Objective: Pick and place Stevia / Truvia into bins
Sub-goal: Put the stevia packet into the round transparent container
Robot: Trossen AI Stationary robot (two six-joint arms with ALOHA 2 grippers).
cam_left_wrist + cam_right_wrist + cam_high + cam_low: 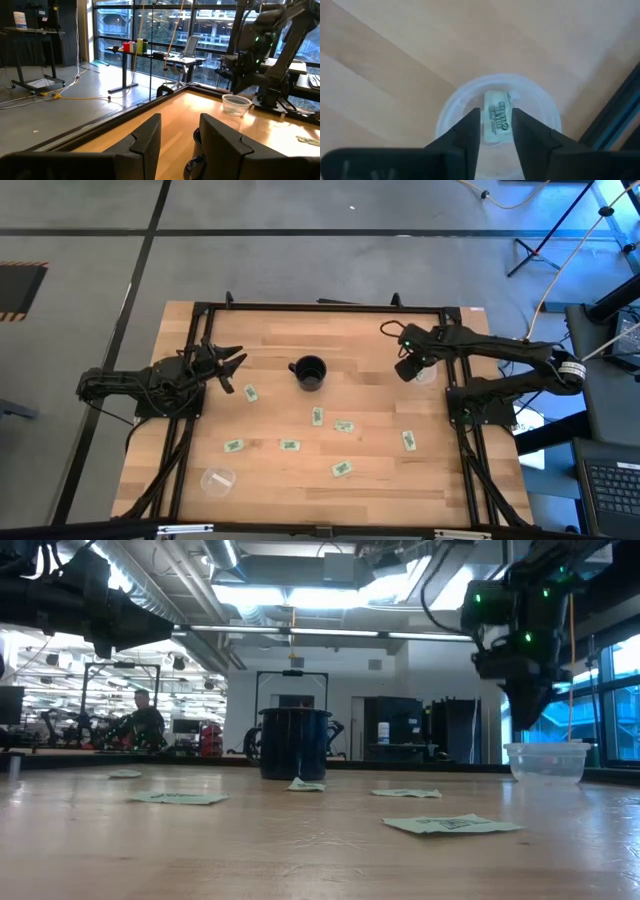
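Note:
Several pale green-and-white Stevia packets (317, 417) lie flat on the wooden table between the arms, around and in front of the black cup (309, 372). One clear bin (427, 376) stands at the table's right side. My right gripper (496, 122) hovers open just above it, fingers pointing down. One packet (498, 116) lies flat on that bin's floor, seen between the fingers. A second clear bin (217, 479) sits near the table's front left. My left gripper (228, 364) waits open at the table's left, raised above the wood.
The black cup (293, 743) stands upright mid-table, toward the far side. A black metal frame (320, 308) runs along the table's far, left and right edges. Bare wood lies between the packets and the near edge. A person sits far off in the room (145, 720).

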